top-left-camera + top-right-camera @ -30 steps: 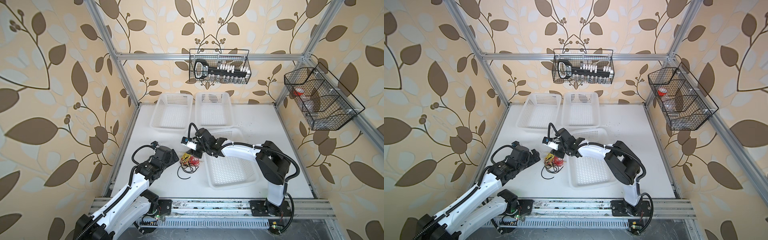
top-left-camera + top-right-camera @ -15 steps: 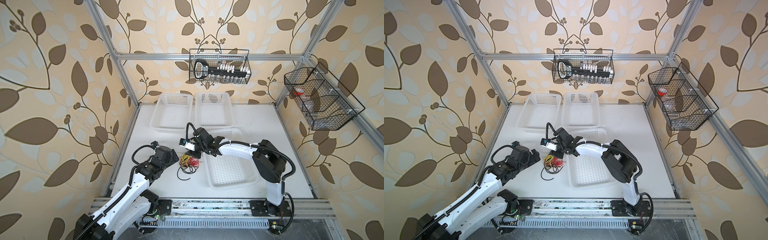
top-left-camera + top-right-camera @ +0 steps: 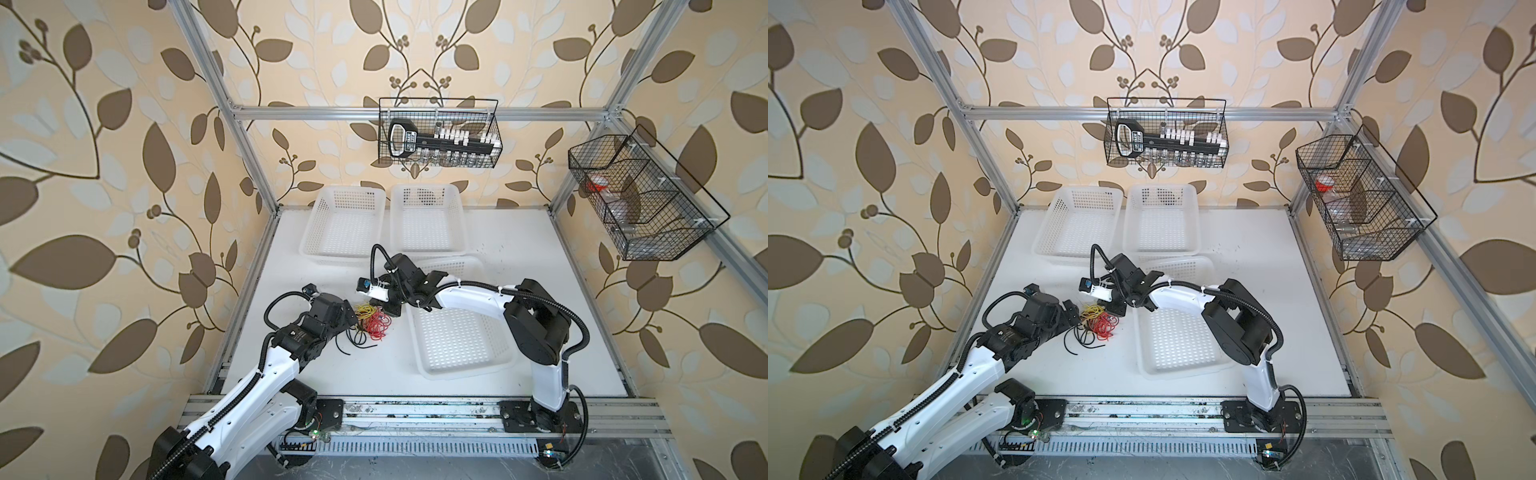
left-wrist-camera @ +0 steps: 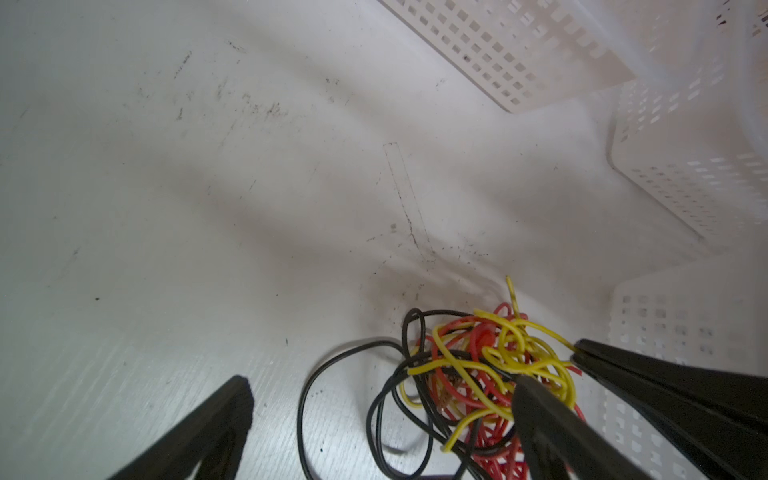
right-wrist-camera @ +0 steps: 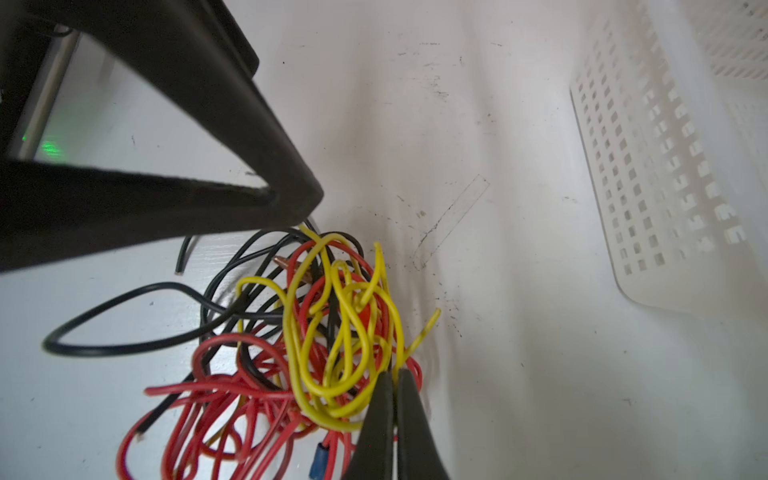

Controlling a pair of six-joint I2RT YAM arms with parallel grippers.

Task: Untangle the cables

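Right tool (image 5: 392, 376): jaws pinched together on a loop of the yellow cable (image 5: 291, 345); a second ago they stood partly apart. Left tool (image 4: 380, 384): spread wide, straddling the tangle's edge, gripping nothing. The cables (image 3: 372, 325) lie on the white scuffed surface (image 3: 374, 374) between both tools. Both top views give only a small red-yellow-black knot; the right wrist view adds a bare copper end (image 5: 282, 262) and a blue connector (image 5: 318, 461). Thin, glossy, curly wire. Perforated white plastic basket (image 3: 457, 345) beside the right tool.

No legible text; label (image 3: 410, 141) on black tool (image 3: 449, 145) in wire basket (image 3: 457, 161) too small.
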